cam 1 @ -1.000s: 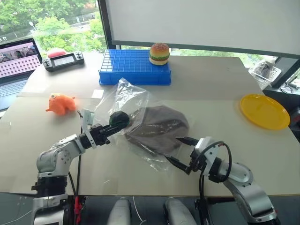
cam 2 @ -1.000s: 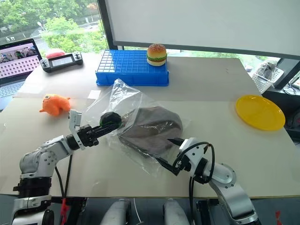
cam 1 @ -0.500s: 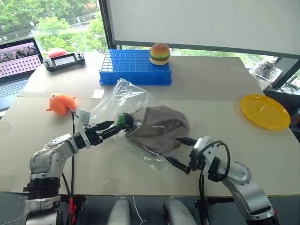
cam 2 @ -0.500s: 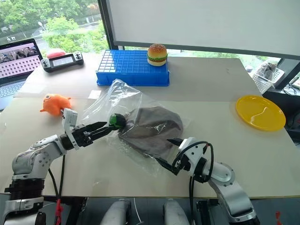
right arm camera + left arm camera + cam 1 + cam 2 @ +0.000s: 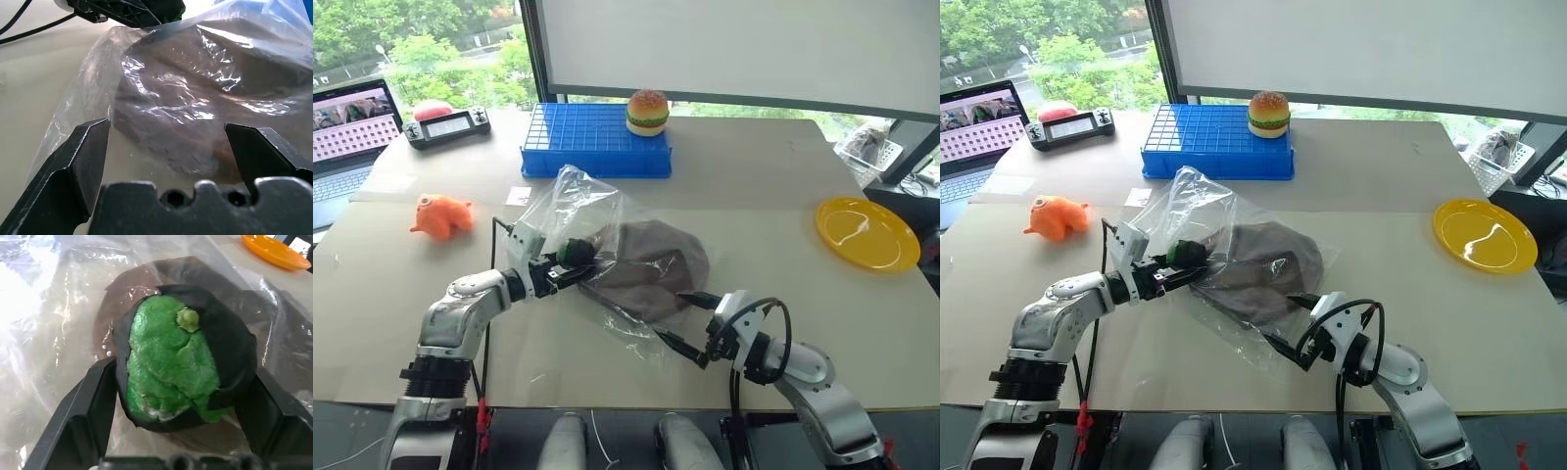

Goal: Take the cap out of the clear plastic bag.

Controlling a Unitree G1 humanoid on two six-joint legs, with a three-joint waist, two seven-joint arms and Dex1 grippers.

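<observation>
Left eye view: the cap (image 5: 651, 269), dark brown and slumped, lies inside the clear plastic bag (image 5: 597, 245) near the middle of the desk (image 5: 754, 176), a little toward its front edge. The bag is crinkled, its rear part puffed up toward the blue crate (image 5: 595, 140), its front corner trailing toward the front edge.

A small green-and-black ball (image 5: 574, 252) sits at the bag's left side, touching the cap's left edge. The left gripper (image 5: 576, 269) has its 2 fingers on either side of this ball; in the left wrist view the ball (image 5: 183, 362) lies between the fingers (image 5: 93, 411), both touching it, so the pincer is grasping the ball. Whether plastic lies between fingers and ball cannot be told.

The right gripper (image 5: 690, 321) is at the bag's front corner, released, fingers spread wide. In the right wrist view the bagged cap (image 5: 205, 103) shows between the 2 fingers (image 5: 83, 161), which do not clamp it.

Outward: an orange plush toy (image 5: 440, 215) near the left edge; a yellow plate (image 5: 866, 233) near the right edge; a toy hamburger (image 5: 647, 112) on the crate's rear right corner; a handheld controller (image 5: 445, 126) and a laptop (image 5: 350, 132) at the far left corner.
</observation>
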